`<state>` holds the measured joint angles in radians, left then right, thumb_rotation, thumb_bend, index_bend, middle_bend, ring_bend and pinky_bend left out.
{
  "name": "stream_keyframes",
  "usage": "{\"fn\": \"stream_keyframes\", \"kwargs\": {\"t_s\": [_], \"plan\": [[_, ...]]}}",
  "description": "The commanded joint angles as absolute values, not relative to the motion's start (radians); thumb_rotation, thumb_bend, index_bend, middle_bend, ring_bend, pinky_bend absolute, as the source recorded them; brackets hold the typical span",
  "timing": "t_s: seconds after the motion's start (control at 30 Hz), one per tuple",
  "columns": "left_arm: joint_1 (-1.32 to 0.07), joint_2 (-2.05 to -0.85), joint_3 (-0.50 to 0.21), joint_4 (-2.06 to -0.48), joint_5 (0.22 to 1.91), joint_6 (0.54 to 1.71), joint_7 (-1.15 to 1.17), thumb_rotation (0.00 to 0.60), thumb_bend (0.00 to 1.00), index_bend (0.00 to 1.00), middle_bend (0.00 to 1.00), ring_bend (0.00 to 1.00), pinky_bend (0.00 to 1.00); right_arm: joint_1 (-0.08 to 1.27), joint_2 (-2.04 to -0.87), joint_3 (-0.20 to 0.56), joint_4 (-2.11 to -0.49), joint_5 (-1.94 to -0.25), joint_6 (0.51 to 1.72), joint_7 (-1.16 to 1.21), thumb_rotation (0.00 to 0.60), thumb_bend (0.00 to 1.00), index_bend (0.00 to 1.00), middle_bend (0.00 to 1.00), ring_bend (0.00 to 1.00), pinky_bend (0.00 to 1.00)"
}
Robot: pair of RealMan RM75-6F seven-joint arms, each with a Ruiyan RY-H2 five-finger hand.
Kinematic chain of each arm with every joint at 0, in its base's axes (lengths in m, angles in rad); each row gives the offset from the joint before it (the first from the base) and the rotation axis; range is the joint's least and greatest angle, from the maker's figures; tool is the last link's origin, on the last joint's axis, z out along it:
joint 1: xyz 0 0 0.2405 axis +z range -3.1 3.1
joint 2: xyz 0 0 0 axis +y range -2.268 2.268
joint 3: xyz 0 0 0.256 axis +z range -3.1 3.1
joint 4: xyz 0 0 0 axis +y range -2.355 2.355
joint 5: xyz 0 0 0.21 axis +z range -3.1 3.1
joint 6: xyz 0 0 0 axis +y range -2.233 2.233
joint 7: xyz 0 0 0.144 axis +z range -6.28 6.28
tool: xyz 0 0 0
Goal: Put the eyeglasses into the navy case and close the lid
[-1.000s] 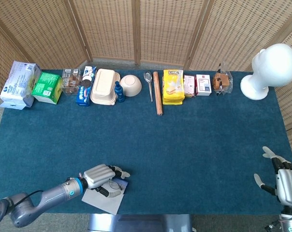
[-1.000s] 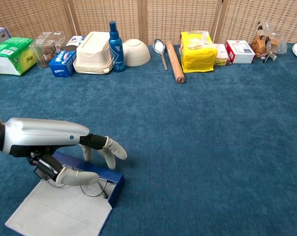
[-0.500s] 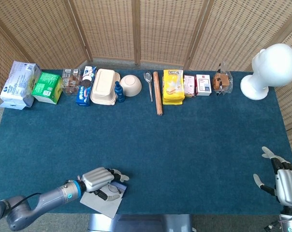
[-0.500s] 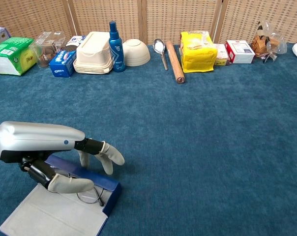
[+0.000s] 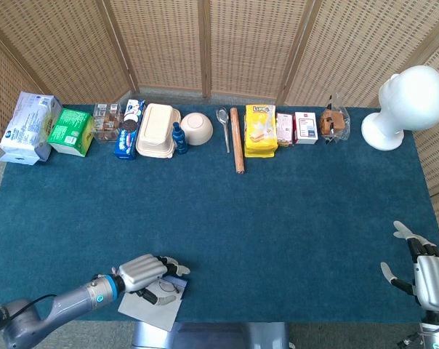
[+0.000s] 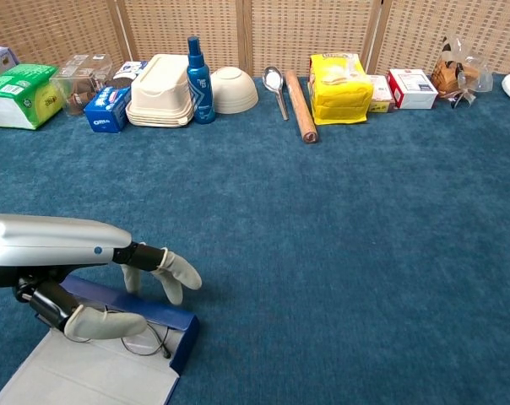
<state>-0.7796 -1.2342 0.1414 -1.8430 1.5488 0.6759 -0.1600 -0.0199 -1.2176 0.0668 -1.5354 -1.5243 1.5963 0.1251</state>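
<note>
The navy case lies open near the table's front left edge, its pale grey lid flat toward me. The thin-rimmed eyeglasses sit in the case's tray, one lens showing past the thumb. My left hand covers the case from above and has its thumb over the eyeglasses. In the head view the same left hand hides most of the navy case, with the eyeglasses and lid just below it. My right hand hovers at the front right, fingers spread, holding nothing.
Along the far edge stand a green box, a cream clamshell container, a blue bottle, a bowl, a spoon, a rolling pin, a yellow packet and a white mannequin head.
My left hand has drawn back toward the front left edge, and the case and eyeglasses have slid along with it. The right hand has stayed where it was.
</note>
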Motion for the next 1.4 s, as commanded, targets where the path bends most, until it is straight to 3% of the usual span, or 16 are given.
{"fn": "stream_keyframes", "kwargs": {"t_s": [0.03, 1.4], "plan": [[-0.776, -1.229, 0.148, -1.847, 1.549, 0.677, -0.157, 0.187, 0.32, 0.13, 0.24, 0.14, 0.26, -0.020, -1.219, 0.067, -1.534, -1.525, 1.597, 0.126, 0.600, 0.27, 0.15, 0.32, 0.28, 0.32], [-0.656, -1.112, 0.231, -1.872, 1.527, 0.773, -0.157, 0.187, 0.32, 0.12, 0.21, 0.11, 0.24, 0.000, -1.232, 0.064, -1.529, -1.539, 1.571, 0.125, 0.600, 0.26, 0.15, 0.32, 0.28, 0.32]]}}
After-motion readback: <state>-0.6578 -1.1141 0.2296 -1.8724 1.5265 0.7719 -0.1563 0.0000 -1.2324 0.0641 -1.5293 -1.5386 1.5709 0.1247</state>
